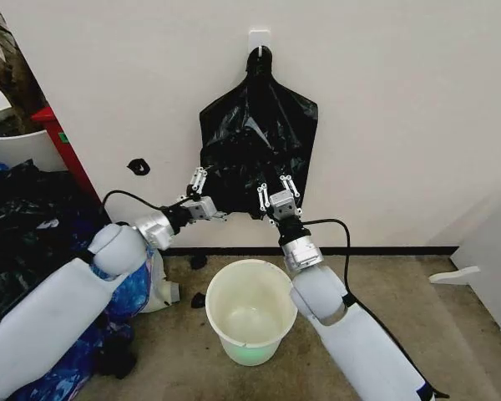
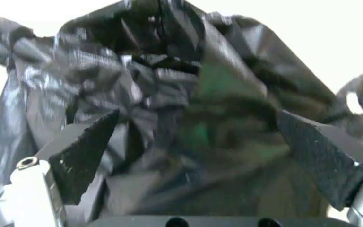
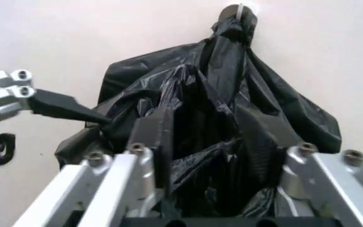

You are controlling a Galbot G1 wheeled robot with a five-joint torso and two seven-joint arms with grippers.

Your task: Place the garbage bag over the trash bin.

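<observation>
The garbage bag [image 1: 259,138], black, glossy and crinkled, hangs by its bunched neck from a wall hook [image 1: 260,38]. The trash bin [image 1: 225,330], a round white bucket, stands on the floor right below it. My left gripper [image 1: 207,194] is open at the bag's lower left corner. In the left wrist view its fingers [image 2: 83,151] stand wide apart with the bag [image 2: 188,94] between them. My right gripper [image 1: 275,188] is open at the bag's bottom edge, above the bin. In the right wrist view, folds of the bag [image 3: 232,109] lie between its fingers [image 3: 153,137].
A heap of black and blue bags [image 1: 25,225] lies on the left beside a white plant pot [image 1: 17,146] and a red frame [image 1: 63,142]. A small black piece [image 1: 139,166] sticks to the wall. Black scraps [image 1: 199,298] lie by the bin. A white panel [image 1: 493,259] stands on the right.
</observation>
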